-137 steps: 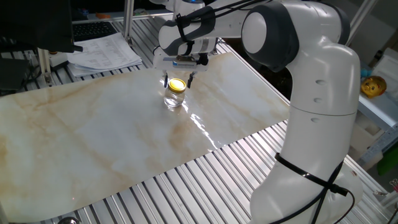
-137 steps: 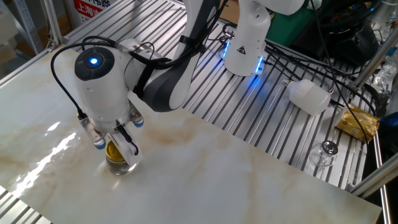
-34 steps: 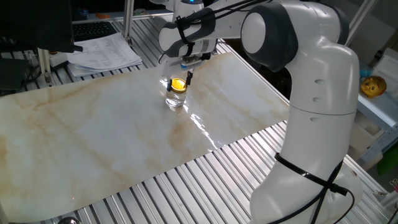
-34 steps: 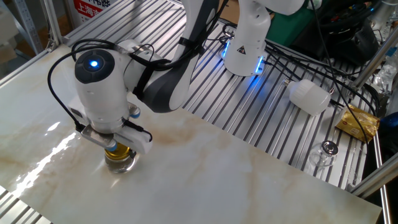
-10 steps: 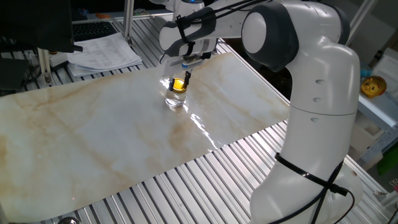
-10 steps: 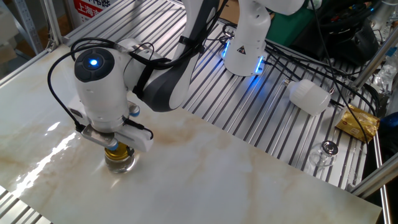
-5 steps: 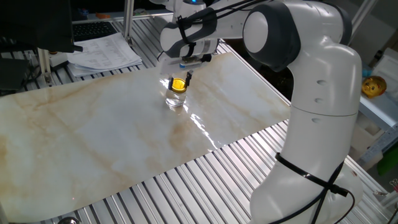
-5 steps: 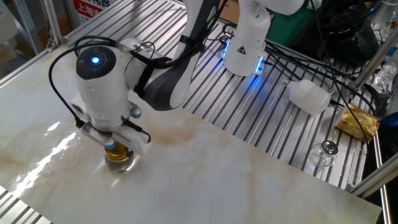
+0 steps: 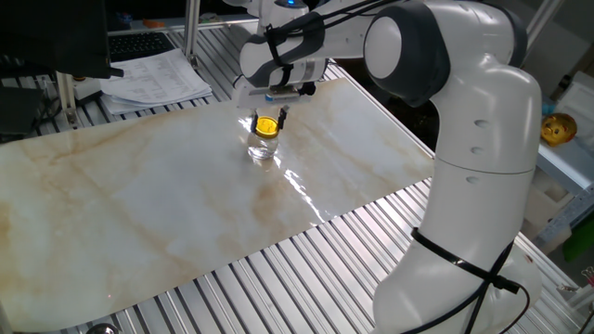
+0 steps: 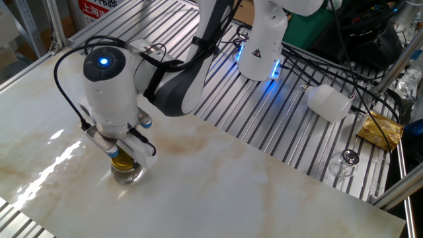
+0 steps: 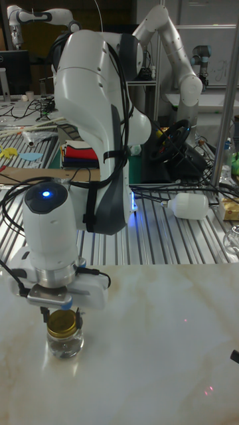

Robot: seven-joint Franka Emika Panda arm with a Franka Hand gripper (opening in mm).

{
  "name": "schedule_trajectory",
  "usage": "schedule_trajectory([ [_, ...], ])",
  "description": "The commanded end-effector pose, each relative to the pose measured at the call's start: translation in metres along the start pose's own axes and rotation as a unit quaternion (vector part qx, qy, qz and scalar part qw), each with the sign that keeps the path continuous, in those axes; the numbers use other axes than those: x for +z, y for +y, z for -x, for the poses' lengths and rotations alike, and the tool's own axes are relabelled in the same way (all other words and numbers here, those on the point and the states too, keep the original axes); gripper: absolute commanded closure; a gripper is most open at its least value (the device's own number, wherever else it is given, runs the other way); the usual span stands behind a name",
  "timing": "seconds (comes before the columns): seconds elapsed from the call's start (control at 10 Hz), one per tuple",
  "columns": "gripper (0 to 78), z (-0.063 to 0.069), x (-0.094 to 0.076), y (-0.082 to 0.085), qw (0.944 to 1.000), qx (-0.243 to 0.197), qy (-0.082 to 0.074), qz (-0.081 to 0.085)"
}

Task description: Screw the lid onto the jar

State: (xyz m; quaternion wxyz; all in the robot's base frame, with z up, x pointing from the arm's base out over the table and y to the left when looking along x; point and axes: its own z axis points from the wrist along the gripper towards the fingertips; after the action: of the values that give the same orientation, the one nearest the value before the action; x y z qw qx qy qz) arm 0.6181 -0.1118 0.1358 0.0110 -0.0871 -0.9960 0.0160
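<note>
Gold-yellow lid [image 11: 62, 323], clear glass jar [image 11: 65, 343], white arm [image 9: 464, 139], cream marbled table [image 9: 139, 204] with tan veins

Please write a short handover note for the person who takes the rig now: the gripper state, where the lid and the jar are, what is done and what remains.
Gripper: directly above the lid, jaws straddling it; whether they still press it cannot be told.
Lid: sits level on the mouth of the jar.
Jar: upright on the marble tabletop, near its far edge in the one fixed view.
Done: lid placed on the jar.
Left: tightness is not visible; check it, finish turning if needed, then open and lift away.
</note>
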Motion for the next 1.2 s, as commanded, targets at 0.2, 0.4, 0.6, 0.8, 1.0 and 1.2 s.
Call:
schedule_trajectory([
  [0.2,76.4,0.0012,-0.0026,-0.001,0.9976,0.069,-0.002,0.0],
  [0.4,76.4,0.0011,-0.0027,-0.0011,0.993,0.118,-0.001,0.008],
  [0.6,76.4,0.001,-0.0029,-0.0012,0.9703,0.241,-0.002,0.018],
  [0.8,76.4,0.001,-0.003,-0.0012,0.9452,0.326,-0.007,0.019],
  [1.0,76.4,0.0009,-0.003,-0.001,0.916,0.4,-0.01,0.024],
  [1.2,76.4,0.0009,-0.0032,-0.0007,0.9048,0.425,-0.008,0.022],
])
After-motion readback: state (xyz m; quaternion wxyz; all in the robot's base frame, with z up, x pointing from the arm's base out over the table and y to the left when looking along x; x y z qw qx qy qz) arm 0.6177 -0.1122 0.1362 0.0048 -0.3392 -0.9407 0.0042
